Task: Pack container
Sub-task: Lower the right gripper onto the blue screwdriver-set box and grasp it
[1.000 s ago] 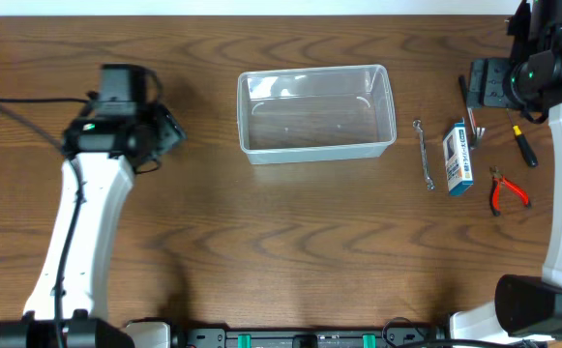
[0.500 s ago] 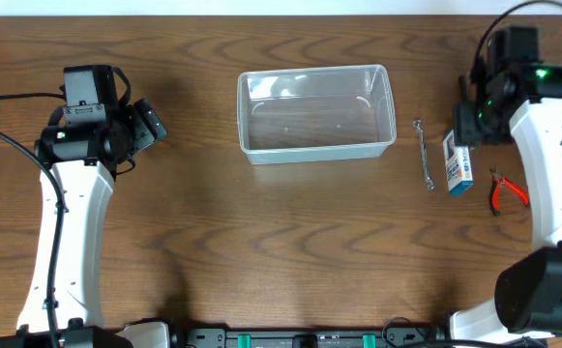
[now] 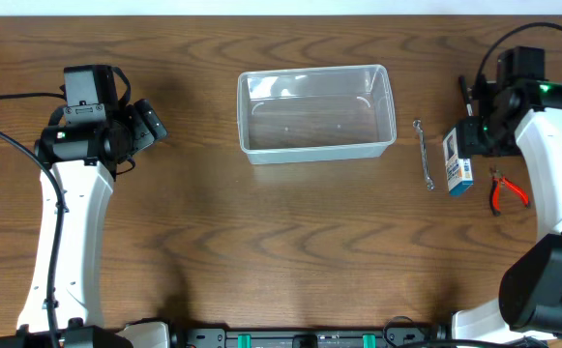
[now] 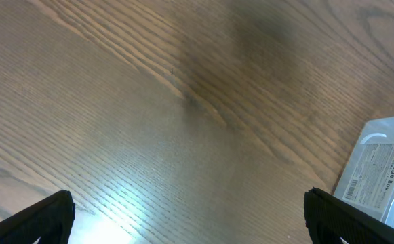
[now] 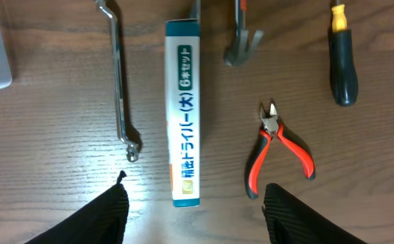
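A dark wood-grain table (image 3: 213, 242) fills the scene. At the far left the left gripper (image 4: 190, 222) hangs over bare wood, its fingers (image 4: 44, 215) spread wide and holding nothing. The container (image 3: 316, 151) sits upright in the middle, toward the far edge. Right of it lie a wrench (image 3: 424, 155) and, just beside that, a blue-and-white box (image 5: 185, 108). The right gripper (image 5: 197, 224) hovers over the box, partly open and holding nothing. Red pliers (image 5: 278, 149) and a screwdriver (image 5: 342, 57) lie furthest right.
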{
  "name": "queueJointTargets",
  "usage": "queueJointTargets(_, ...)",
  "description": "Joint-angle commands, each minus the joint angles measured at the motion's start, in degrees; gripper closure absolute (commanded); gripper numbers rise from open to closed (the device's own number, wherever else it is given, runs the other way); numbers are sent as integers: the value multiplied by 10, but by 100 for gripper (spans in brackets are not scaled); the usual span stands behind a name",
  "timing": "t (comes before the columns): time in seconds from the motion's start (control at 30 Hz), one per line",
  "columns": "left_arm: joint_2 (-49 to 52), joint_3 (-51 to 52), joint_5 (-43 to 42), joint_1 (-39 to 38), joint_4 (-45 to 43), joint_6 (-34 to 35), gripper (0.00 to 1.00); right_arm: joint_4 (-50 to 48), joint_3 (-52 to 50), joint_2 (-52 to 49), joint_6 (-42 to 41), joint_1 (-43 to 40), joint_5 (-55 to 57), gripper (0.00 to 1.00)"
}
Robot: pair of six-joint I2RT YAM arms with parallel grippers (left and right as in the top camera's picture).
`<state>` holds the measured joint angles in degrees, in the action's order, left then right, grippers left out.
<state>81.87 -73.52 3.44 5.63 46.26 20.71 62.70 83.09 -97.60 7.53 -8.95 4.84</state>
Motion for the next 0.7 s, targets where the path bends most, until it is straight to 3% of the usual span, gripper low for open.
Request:
queueJointTargets(0.0,-2,3,9,2,1,-10,2,-2,-4,-3,-2,-19,-33,37)
queueJointTargets(0.67,-2,3,9,2,1,-10,2,-11,-4,-99,18,-23,-58,36)
